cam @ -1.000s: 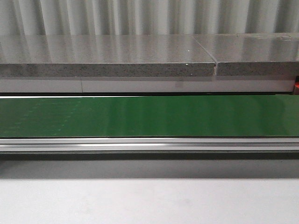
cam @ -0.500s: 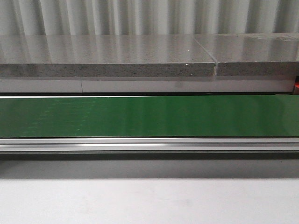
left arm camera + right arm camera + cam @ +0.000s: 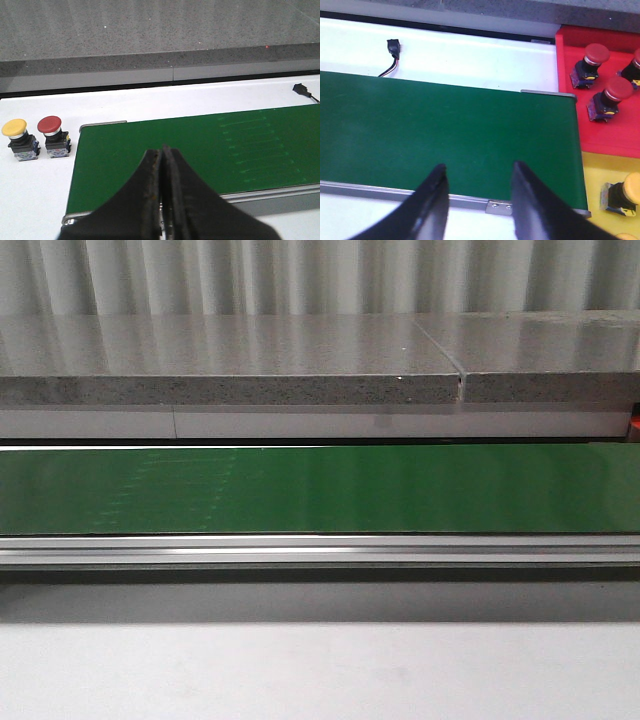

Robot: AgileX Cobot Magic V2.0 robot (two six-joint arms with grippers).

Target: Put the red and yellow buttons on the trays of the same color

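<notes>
In the left wrist view a yellow button [image 3: 17,137] and a red button [image 3: 52,135] stand side by side on the white table, just off the end of the green belt [image 3: 200,150]. My left gripper [image 3: 163,151] is shut with nothing in it, over the belt and apart from both buttons. In the right wrist view the red tray [image 3: 610,135] holds three red buttons, among them one [image 3: 592,62] and another [image 3: 612,97]. The yellow tray [image 3: 600,175] holds a yellow button [image 3: 625,195]. My right gripper [image 3: 477,169] is open and empty over the belt's near edge.
The green conveyor belt [image 3: 320,490] runs across the front view between a metal rail [image 3: 320,550] and a grey stone ledge [image 3: 230,370]. A small black connector on a wire [image 3: 393,48] lies on the white surface beyond the belt.
Faint marks on the belt's left part have shifted to the right. My right gripper has risen, moved sideways, turned and partly closed.
</notes>
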